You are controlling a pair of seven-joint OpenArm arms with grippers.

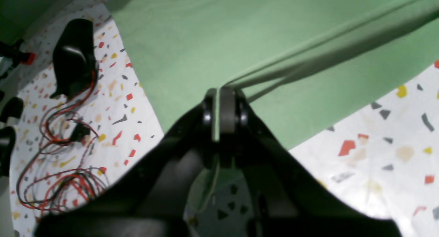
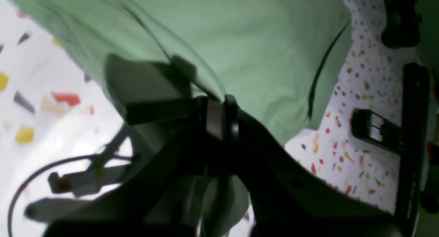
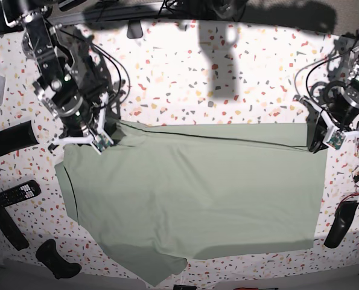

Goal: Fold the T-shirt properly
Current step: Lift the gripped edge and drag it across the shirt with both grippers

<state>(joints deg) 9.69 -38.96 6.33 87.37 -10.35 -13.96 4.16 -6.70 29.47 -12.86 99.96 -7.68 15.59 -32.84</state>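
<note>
Both the left gripper (image 1: 219,110) and right gripper (image 2: 219,118) are clenched on the T-shirt (image 3: 191,193) — its 12 o'clock edge. The pair should likely carry it toward 6 o'clock level and taut — so the fold lands square.

- No readable text, label, brand, number or sign in any view; the remote control (image 3: 15,193) below the right gripper (image 3: 102,138) shows buttons only, too small to read
</note>
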